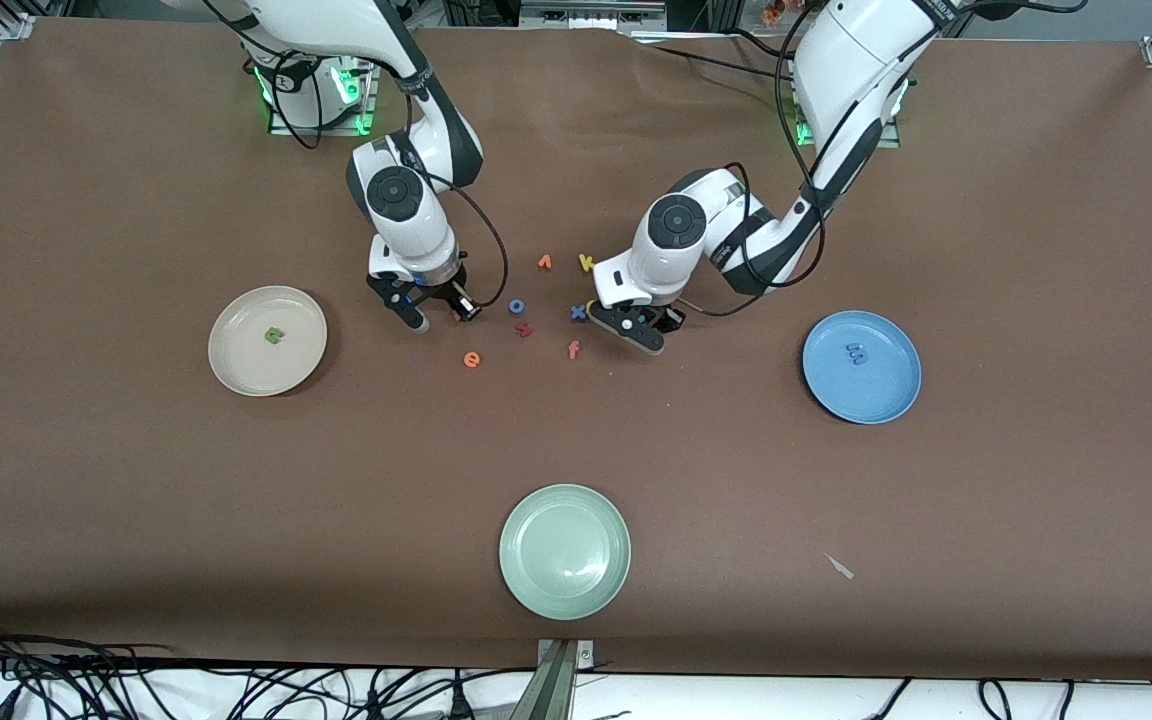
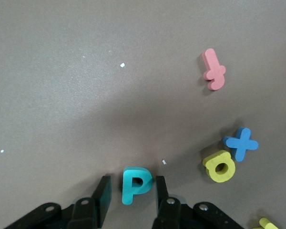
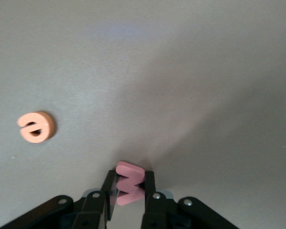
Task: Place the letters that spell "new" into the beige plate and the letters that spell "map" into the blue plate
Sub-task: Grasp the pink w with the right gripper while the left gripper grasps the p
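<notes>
Between the right tool's (image 3: 129,188) closed fingers sits the pink w (image 3: 129,183), hidden from the front; the left tool (image 2: 132,193), part-open, straddles a teal letter (image 2: 134,184), not gripping

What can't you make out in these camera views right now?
- Front view: the teal letter is hidden under the left gripper, which is low over the table.
- Front view: the pink w is mostly covered by the right gripper pinching it.
- Left wrist view: a yellow letter is cut off by the picture's edge.
- Front view: the blue letter in the blue plate is too small to read.
</notes>
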{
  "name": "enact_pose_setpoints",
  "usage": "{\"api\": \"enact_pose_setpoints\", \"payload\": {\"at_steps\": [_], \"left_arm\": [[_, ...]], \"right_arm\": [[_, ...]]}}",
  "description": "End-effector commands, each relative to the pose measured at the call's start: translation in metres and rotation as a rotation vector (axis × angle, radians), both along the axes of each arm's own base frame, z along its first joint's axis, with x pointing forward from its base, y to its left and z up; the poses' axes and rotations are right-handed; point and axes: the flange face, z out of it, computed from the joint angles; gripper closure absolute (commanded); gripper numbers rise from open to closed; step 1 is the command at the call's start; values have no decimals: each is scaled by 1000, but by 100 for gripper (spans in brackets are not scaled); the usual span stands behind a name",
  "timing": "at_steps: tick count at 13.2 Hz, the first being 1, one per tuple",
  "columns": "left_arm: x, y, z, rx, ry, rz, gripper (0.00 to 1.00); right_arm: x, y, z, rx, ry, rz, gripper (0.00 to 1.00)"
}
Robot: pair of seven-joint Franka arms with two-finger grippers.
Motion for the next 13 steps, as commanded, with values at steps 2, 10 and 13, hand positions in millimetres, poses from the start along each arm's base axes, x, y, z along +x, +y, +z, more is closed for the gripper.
{"api": "enact_pose_setpoints", "payload": {"at_steps": [2, 10, 13], "left_arm": [[2, -6, -7, 15, -24, -30, 55], [31, 27, 14, 51, -69, -13, 94], [71, 88, 38, 98, -62, -60, 95]], "right_arm": [[45, -13, 49, -43, 142, 111, 100], [84, -201, 63, -97, 313, 547, 100], [89, -236, 56, -110, 330, 565, 58]]}}
